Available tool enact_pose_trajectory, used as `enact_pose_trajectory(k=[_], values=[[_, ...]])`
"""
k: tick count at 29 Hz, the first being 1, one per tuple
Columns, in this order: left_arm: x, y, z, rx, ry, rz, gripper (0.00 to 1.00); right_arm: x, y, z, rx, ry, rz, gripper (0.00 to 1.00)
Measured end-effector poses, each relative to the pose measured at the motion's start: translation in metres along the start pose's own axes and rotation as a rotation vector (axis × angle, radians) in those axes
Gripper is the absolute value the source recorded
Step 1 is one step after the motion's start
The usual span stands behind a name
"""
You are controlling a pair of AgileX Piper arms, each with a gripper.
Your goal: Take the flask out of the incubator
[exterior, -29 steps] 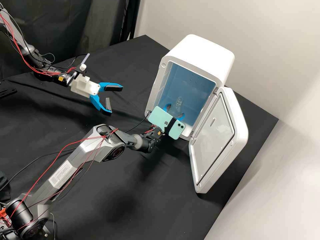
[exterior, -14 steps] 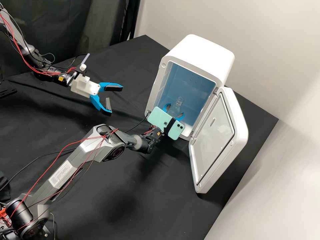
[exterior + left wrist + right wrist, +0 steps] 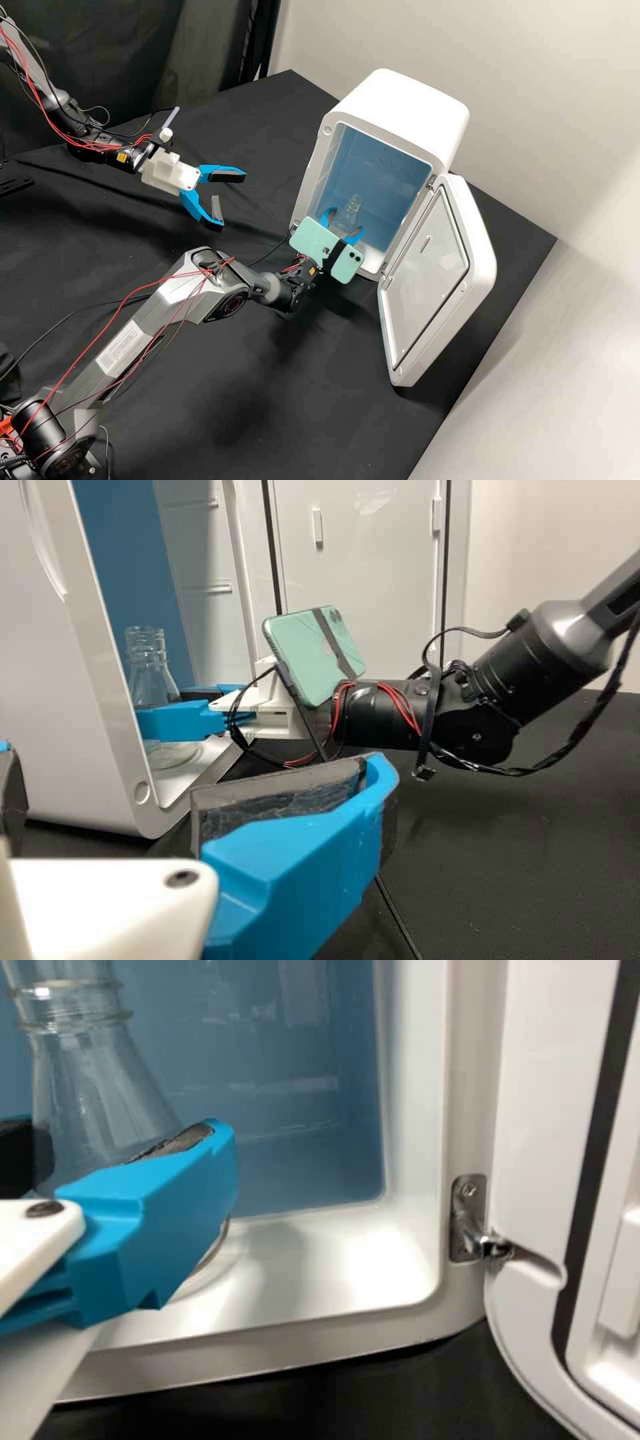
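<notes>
Right claw (image 3: 343, 225) grips the conical flask (image 3: 353, 203) inside the open incubator (image 3: 400, 107) for pulling out; left claw (image 3: 230, 199), upper left, idles released.

Your high view is fixed off the arms, above the bench (image 3: 280, 400), facing forward and down at a middling slant, far enough back to take in both arms and the whole incubator (image 3: 400, 113) with its open door (image 3: 433, 280). Your left wrist view sits low and well back, facing roughly level across the bench at the incubator's open front and the right arm (image 3: 540, 665). Your right wrist view is right at that opening, looking into the blue chamber (image 3: 290, 1090) with the flask (image 3: 85, 1070) close up. All three share the opening and the flask.
</notes>
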Motion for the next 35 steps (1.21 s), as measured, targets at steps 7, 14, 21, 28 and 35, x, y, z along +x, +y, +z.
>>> enact_pose_trajectory(k=[7,14,21,28,35], values=[[0.000,0.0000,0.000,0.000,0.000,0.000,1.00,-0.012,0.000,-0.006,0.008,0.000,-0.008,0.00],[-0.001,-0.0025,0.000,-0.001,0.002,-0.009,1.00,-0.031,0.002,-0.009,0.020,-0.007,-0.001,0.00],[-0.002,-0.0029,0.000,-0.002,0.002,-0.010,1.00,-0.066,0.010,-0.006,0.026,-0.053,0.043,0.00],[-0.002,-0.0029,0.000,-0.002,0.002,-0.010,1.00,-0.101,0.020,-0.011,0.026,-0.048,0.097,0.00],[-0.002,-0.0029,0.000,-0.002,0.002,-0.010,1.00,-0.138,0.027,-0.018,0.039,-0.044,0.132,0.00]])
